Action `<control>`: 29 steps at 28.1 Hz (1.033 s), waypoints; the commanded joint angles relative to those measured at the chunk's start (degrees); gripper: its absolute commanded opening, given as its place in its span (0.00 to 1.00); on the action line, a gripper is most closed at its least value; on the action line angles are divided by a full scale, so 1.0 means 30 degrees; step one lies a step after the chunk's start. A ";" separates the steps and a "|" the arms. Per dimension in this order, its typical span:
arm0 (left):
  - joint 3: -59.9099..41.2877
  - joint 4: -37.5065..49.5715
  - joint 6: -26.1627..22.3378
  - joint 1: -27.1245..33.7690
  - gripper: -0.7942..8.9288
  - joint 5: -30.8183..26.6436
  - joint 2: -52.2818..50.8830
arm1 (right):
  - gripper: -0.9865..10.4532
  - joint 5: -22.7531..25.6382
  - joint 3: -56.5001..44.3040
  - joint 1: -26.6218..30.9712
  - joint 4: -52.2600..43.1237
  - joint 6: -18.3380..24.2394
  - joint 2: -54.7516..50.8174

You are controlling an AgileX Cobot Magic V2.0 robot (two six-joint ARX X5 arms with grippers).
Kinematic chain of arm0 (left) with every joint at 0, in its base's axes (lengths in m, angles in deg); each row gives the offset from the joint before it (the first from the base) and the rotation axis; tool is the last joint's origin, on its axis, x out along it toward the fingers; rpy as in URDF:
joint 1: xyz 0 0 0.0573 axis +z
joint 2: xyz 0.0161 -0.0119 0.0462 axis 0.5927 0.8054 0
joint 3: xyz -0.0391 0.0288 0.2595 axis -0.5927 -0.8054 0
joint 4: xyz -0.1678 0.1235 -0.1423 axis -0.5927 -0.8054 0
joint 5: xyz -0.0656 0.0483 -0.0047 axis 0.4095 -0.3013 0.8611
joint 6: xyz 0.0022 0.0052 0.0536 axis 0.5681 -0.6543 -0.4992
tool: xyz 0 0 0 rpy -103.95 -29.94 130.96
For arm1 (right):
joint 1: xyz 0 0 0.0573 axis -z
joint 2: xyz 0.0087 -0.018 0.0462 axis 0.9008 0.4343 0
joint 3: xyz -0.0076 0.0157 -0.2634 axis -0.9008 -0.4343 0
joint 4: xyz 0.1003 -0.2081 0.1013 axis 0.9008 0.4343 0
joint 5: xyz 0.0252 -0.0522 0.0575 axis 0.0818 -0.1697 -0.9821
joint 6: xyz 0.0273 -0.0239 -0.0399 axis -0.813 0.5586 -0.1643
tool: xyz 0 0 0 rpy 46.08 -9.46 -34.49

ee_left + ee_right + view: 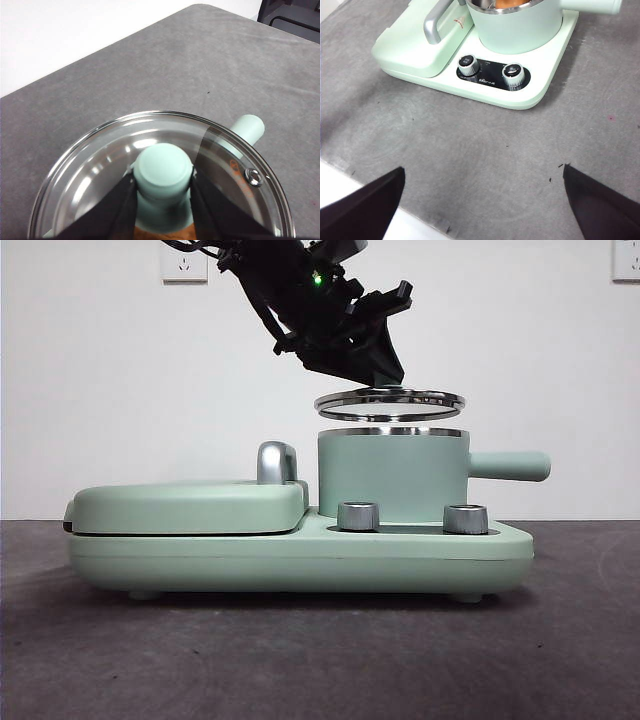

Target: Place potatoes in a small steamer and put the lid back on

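The grey counter (485,150) lies nearest, bare in front of the mint-green cooker base (300,555), whose two chrome dials (359,516) face forward. On the base's left half sits the flat griddle cover (185,505) with its chrome handle (277,462). To the right stands the small steamer (390,475), its stubby side handle (510,465) pointing right. Inside it, the right wrist view catches an orange-brown sliver of the potatoes (507,4) (only the top shows). Just above the steamer's chrome rim, not touching it, hangs the lid (390,401), held level. The left gripper (162,187) comes down from above, its jaws clamped on the lid's mint-green knob (163,167). The right gripper (482,200) waits back over the counter's near edge, jaws wide apart.
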 commanded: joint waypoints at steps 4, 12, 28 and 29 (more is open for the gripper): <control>0.0597 0.0517 -0.0197 -0.0182 0.10 0.0058 0.0714 | 0.53 0.0029 0.0131 -0.0153 -0.0168 -0.0233 0.0029; 0.0597 0.0517 -0.0634 -0.0182 0.10 0.0058 0.1078 | 0.53 0.0029 0.0131 -0.0153 -0.0175 -0.0510 0.0029; 0.0597 -0.1661 -0.1639 -0.0721 0.10 0.0058 0.2361 | 0.53 0.0146 0.0131 -0.0153 -0.0182 -0.0576 0.0029; 0.0597 -0.1887 -0.1639 -0.0758 0.10 0.0058 0.2361 | 0.53 0.0146 0.0131 -0.0153 -0.0182 -0.0576 0.0029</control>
